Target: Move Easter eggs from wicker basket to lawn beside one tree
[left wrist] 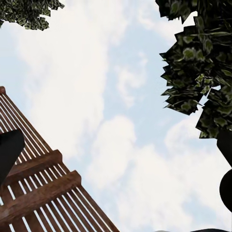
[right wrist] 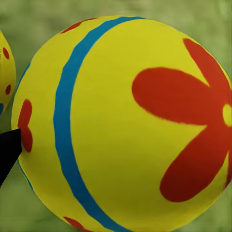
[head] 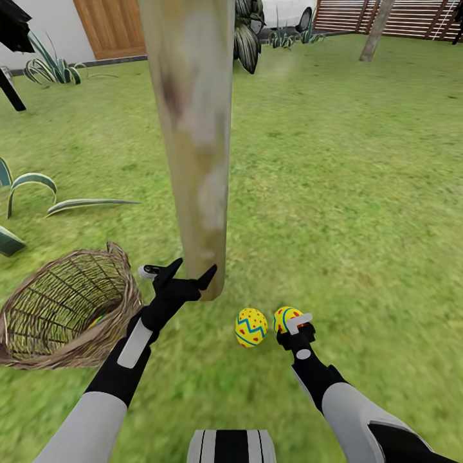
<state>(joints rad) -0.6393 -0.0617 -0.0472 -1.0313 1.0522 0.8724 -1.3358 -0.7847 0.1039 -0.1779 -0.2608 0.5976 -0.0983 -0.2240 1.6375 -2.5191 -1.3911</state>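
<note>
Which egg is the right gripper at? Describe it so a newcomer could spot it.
Start at the thick pale tree trunk. On the lawn at its base lie two eggs; take the flower egg at the right gripper. Unlike the zigzag egg, it bears a red flower mark.

thick pale beige-green tree trunk (head: 193, 128) centre on green grass lawn (head: 360, 193) | tan woven wicker basket (head: 38, 347) left of trunk, tipped | two yellow patterned Easter eggs (head: 251, 326) (head: 285, 317) side by side on lawn right of trunk base | striped agave plant (head: 32, 186) behind basket
</note>
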